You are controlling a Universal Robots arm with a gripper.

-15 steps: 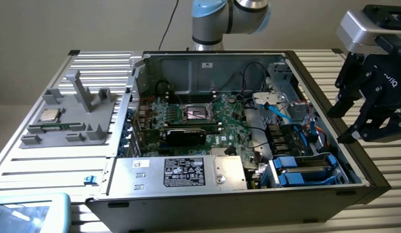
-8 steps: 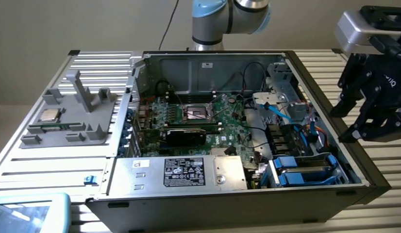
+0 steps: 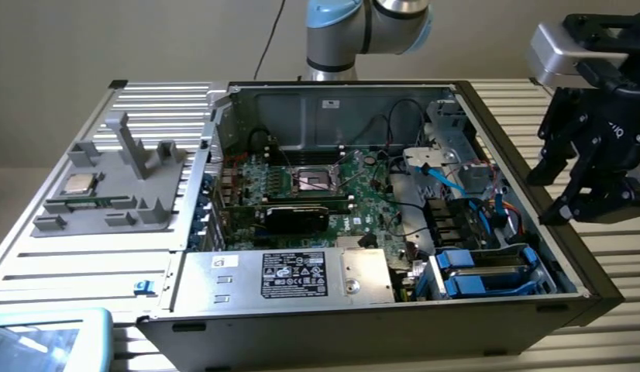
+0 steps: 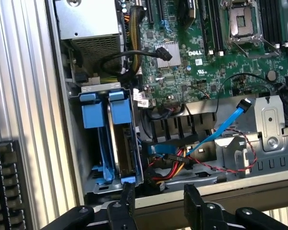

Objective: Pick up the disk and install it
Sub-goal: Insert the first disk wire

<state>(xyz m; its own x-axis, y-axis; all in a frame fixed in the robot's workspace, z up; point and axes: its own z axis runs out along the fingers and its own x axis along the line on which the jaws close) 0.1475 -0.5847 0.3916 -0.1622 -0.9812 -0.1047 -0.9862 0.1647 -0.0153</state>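
Blue-bracketed disk [image 3: 483,280] seated on edge in drive cage [image 3: 436,273], lower right of the exterior view, inside open case [image 3: 351,333]. Black gripper [image 3: 548,198] at right edge of that view, outside the case wall and apart from the disk, jaws spread, pinching nothing. Wrist view: fingertips [image 4: 128,200] parted above the case rim, near the cage end.

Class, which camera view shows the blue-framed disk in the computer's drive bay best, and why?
The wrist view: the disk sits close, its blue handles and silver edge distinct in the bay. The exterior view shows the disk as a small blue block in the case's near corner, toward that view's right.
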